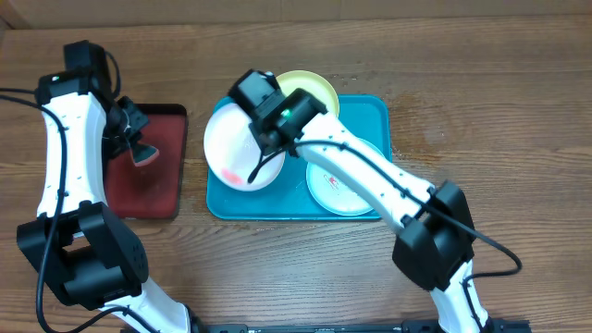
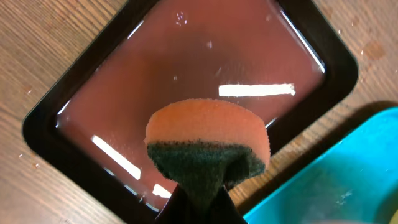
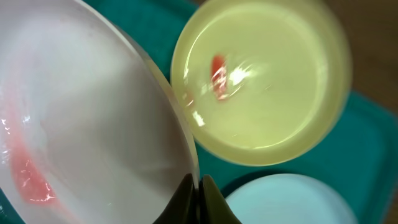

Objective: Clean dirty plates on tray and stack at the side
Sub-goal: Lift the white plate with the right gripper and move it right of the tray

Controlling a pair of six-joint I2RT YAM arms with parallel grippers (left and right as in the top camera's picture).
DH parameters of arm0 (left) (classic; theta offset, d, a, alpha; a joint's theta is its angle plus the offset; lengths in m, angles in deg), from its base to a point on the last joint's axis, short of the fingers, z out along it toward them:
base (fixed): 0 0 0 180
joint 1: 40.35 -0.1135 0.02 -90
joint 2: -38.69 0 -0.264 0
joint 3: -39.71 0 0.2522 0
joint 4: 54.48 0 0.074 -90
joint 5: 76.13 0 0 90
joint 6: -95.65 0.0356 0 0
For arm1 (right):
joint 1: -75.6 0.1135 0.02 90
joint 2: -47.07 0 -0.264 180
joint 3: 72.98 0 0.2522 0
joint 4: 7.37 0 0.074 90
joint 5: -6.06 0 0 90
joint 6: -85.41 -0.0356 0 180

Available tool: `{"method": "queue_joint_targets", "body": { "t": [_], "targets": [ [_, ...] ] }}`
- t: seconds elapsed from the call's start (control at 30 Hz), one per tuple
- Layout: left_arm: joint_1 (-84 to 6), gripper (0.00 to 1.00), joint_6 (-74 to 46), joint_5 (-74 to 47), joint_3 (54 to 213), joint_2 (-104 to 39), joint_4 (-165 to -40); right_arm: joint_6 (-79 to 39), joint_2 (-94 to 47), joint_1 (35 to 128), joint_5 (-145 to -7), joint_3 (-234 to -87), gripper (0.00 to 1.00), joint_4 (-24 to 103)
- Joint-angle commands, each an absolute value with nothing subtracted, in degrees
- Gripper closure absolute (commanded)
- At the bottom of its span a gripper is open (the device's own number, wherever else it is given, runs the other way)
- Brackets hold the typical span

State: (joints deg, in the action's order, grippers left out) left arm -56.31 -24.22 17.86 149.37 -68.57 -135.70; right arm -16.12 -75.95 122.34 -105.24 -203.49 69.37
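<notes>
Spreading across the whole overhead view, a brown wood-grain table [image 1: 518, 92] is seen. It is marked by pale scuffs [image 1: 435, 134] just to the right of the teal tray [image 1: 375, 116]. A beige band [image 1: 416, 7] is visible along the table's far edge, and little more of the room is shown.

At the far edge of the teal tray, the yellow-green plate [image 1: 314, 86] is seen reaching out past the rim. A red dab [image 3: 217, 74] is carried inside it. On the near right part of the tray, the pale mint plate [image 1: 338, 190] is laid flat.

Over the tray's left end, the white plate [image 1: 231, 143] is held tilted, and its outline is carried beyond the tray's left rim. A red smear [image 3: 28, 177] is spread on its inner face. The plate's rim is pinched between the fingers of the right gripper [image 3: 199, 190], which are drawn down narrow onto the thin edge.

To the left of the teal tray, close by but apart from it, a dark red tray [image 1: 153, 194] is set on the wood. Bright strips of light are reflected in its glossy floor. Over that floor the left gripper [image 2: 196, 202] is positioned, its fingers clamped tight on an orange sponge [image 2: 208, 134] with a dark green scouring layer. The sponge is not touching the red floor.
</notes>
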Motion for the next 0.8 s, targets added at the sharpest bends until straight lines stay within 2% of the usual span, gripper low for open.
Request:
{"method": "queue_joint_targets", "body": {
  "t": [0.0, 0.17, 0.3, 0.5, 0.63, 0.77],
  "targets": [
    [-57.38, 0.96, -23.47, 14.84, 148.43, -68.24, -134.98, -11.01, -73.11, 126.47, -129.37, -206.53, 0.96, 69.98],
    [-58.7, 0.96, -23.45, 14.93, 148.43, -68.35, -134.43, -1.15, -73.09, 131.58, -147.51, -206.53, 0.96, 68.54],
    [-58.76, 0.96, -23.43, 16.19, 148.43, -68.57, -134.37, 4.47, -73.09, 134.77, -156.5, -206.53, 0.96, 65.7],
    [-58.76, 0.96, -23.43, 16.17, 148.43, -68.7, -134.21, 10.63, -73.09, 136.92, -159.14, -206.53, 0.96, 62.18],
    [-58.76, 0.96, -23.21, 16.15, 148.43, -68.7, -134.23, 10.61, -73.09, 137.16, -159.08, -206.53, 0.96, 62.18],
    [-58.76, 0.96, -23.06, 16.15, 148.43, -68.7, -134.23, 3.79, -73.09, 137.13, -155.23, -206.49, 0.96, 63.33]
  ]
}}
